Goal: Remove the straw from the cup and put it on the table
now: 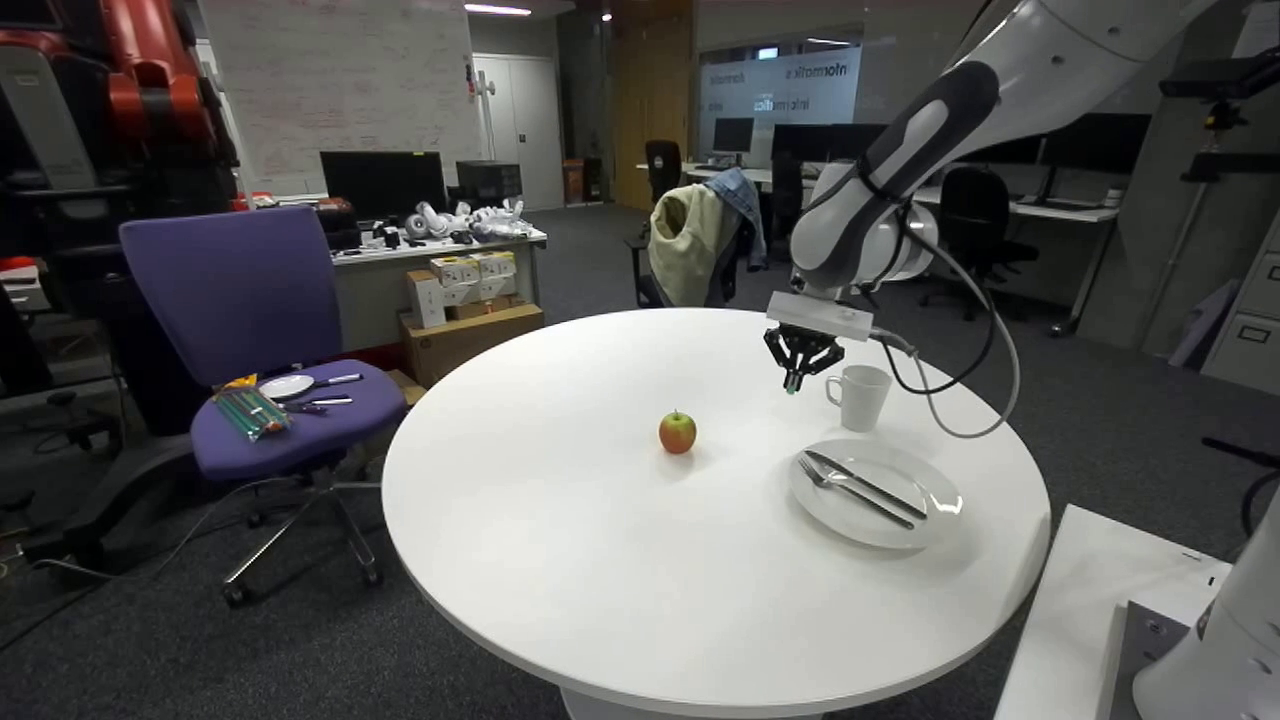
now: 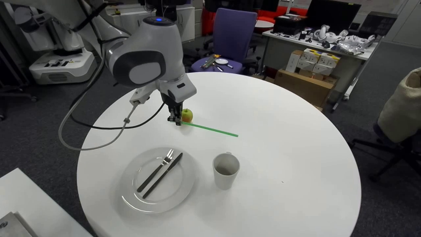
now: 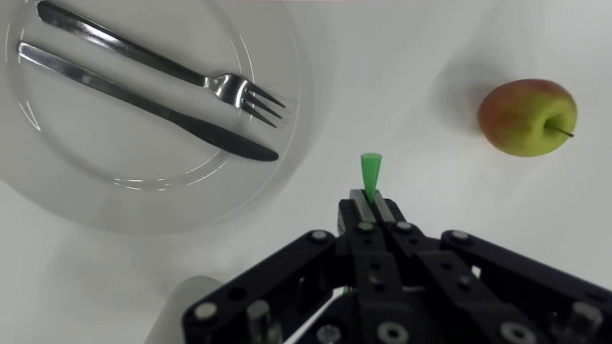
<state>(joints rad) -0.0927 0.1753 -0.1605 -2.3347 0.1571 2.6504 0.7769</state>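
My gripper (image 1: pixel 793 382) is shut on the green straw (image 2: pixel 210 128) near one of its ends, and the straw extends sideways from the fingertips. The gripper (image 2: pixel 177 121) is raised above the white round table (image 1: pixel 560 560). In the wrist view a short green end of the straw (image 3: pixel 371 168) sticks out past the closed fingertips (image 3: pixel 370 205); most of the rest is hidden behind the fingers. The white cup (image 2: pixel 226 172) stands upright on the table, apart from the straw. It also shows in an exterior view (image 1: pixel 864 400) and partly in the wrist view (image 3: pixel 181 313).
A white plate (image 2: pixel 189 194) with a fork (image 2: pixel 156 171) and a knife (image 2: pixel 162 176) on it lies near the cup. A red and green apple (image 1: pixel 677 433) sits on the table. A purple chair (image 1: pixel 240 300) stands beyond the table edge.
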